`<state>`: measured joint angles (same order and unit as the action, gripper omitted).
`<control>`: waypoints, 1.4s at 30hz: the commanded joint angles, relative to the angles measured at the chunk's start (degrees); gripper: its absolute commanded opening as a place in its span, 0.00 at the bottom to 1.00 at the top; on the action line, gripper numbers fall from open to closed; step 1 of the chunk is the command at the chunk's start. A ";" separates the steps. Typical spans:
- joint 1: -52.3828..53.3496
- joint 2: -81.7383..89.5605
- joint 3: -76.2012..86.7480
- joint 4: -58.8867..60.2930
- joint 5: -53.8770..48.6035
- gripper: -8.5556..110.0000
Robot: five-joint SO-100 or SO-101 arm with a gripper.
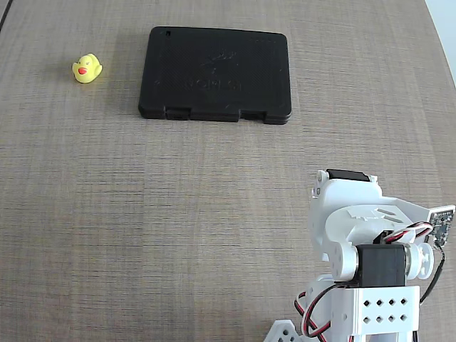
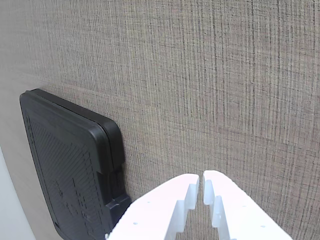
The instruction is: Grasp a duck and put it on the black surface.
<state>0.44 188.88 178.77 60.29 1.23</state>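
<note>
A tiny yellow duck (image 1: 87, 69) with a red-orange beak stands on the table at the far left in the fixed view, a short way left of the black slab (image 1: 217, 73). The slab lies flat with its notched edge toward the arm; it also shows in the wrist view (image 2: 70, 170) at the lower left. My gripper (image 2: 201, 176) is white, its fingertips almost touching, shut and empty above bare table. The duck is out of the wrist view. In the fixed view the arm (image 1: 370, 263) is folded at the bottom right, far from both, with its fingers hidden.
The wood-grain table (image 1: 178, 214) stretches between the arm and the slab. A pale strip beyond the table edge (image 1: 445, 21) shows at the top right of the fixed view.
</note>
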 commanded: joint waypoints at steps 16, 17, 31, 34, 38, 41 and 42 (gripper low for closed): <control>-0.18 3.78 -0.79 -0.44 -0.09 0.07; -0.35 3.78 -0.79 -0.53 0.00 0.07; -0.44 3.78 -0.79 -0.53 0.09 0.07; -0.62 3.25 -1.23 -0.62 0.00 0.07; -2.90 -2.55 -5.80 -2.02 -0.18 0.07; -6.68 -13.27 -13.80 -4.83 -0.18 0.07; -8.17 -17.93 -17.05 -5.80 -0.18 0.07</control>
<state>-4.75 183.60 170.68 56.95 1.41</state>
